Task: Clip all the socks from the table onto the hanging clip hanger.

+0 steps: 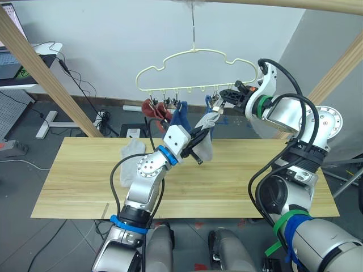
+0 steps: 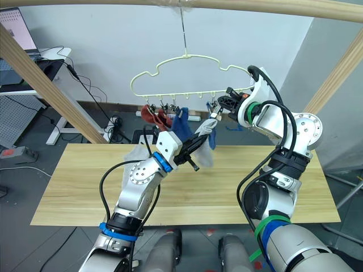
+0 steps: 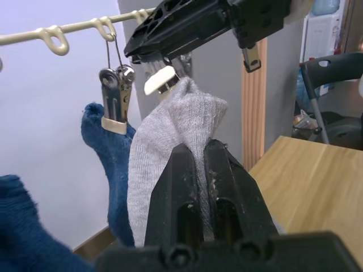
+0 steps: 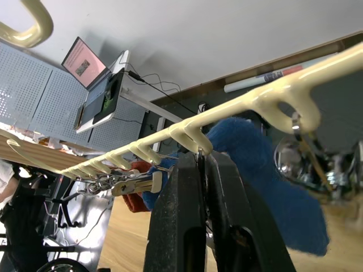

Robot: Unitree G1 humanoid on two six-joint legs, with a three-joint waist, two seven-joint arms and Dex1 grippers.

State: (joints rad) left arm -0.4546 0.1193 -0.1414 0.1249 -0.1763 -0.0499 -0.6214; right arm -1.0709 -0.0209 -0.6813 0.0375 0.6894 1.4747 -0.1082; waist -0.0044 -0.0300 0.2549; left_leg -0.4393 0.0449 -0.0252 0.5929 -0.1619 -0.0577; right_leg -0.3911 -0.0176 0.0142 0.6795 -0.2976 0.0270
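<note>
Left gripper (image 1: 198,148) at frame centre pinches grey sock (image 1: 205,136), lifting it to clip hanger (image 1: 193,71) in upper middle. Left wrist view reveals sock top (image 3: 187,107) touching cream-tipped clip (image 3: 161,79). Right gripper (image 1: 224,101) clamps that clip. Red socks (image 1: 154,110), blue socks (image 1: 181,116) hang clipped. Second grey sock (image 1: 133,150) lies on table (image 1: 79,181).
</note>
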